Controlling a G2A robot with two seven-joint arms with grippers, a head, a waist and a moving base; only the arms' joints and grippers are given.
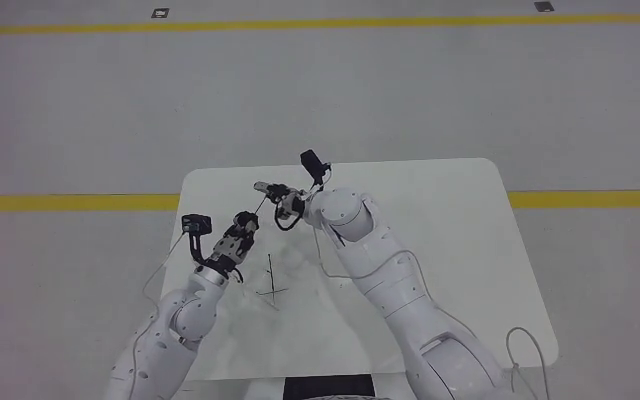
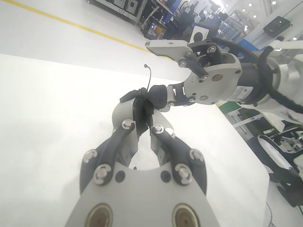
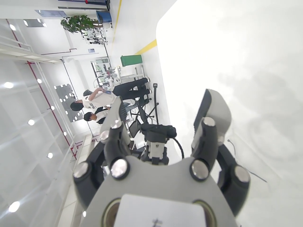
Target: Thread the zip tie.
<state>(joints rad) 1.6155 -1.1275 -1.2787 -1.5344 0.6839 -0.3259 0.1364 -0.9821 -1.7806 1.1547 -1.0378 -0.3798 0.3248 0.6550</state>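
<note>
Clenching black zip tie (image 2: 149,79), left jaws over white table (image 1: 450,200), right jaws spread, yellow floor line (image 1: 300,24)

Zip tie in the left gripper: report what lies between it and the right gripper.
Nothing. In the left wrist view the zip tie stands in the shut left gripper, within the gap of the open right gripper, only air between.

thin black zip tie (image 2: 149,79) of faintly glossy plastic, left gripper (image 2: 143,95) with black mesh-textured rubbery pads (image 2: 157,94), matt grey shell, shiny metal screws (image 2: 101,174), right gripper (image 3: 164,100) smooth pale grey with ridged finger faces, smooth matt white table (image 1: 450,230)
</note>
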